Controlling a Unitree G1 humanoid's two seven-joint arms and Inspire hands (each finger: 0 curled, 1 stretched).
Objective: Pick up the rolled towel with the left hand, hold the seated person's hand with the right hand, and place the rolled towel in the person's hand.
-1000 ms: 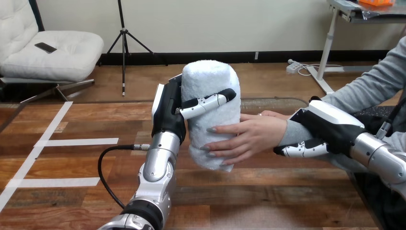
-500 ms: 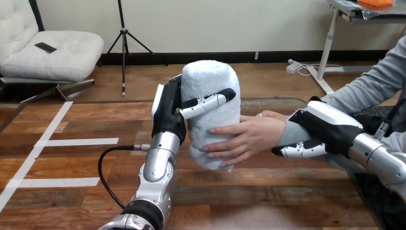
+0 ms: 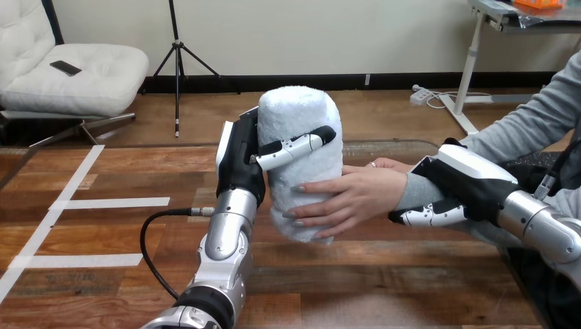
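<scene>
The rolled white towel (image 3: 301, 123) stands upright above the table at the view's middle. My left hand (image 3: 241, 159) is shut on it, its thumb across the towel's front and its back toward me. The person's hand (image 3: 349, 199) comes in from the right and lies flat against the towel's lower front, fingers spread over it. My right hand (image 3: 460, 185) wraps the person's wrist at the grey sleeve, fingers curled beneath it.
The wooden table (image 3: 103, 233) spreads below, with white tape strips (image 3: 113, 203) at its left. A black cable (image 3: 154, 233) loops beside my left forearm. The person's grey-sleeved arm (image 3: 534, 123) reaches in from the upper right.
The towel, my hands and the person's hand have all crept a few pixels left; otherwise nothing has changed.
</scene>
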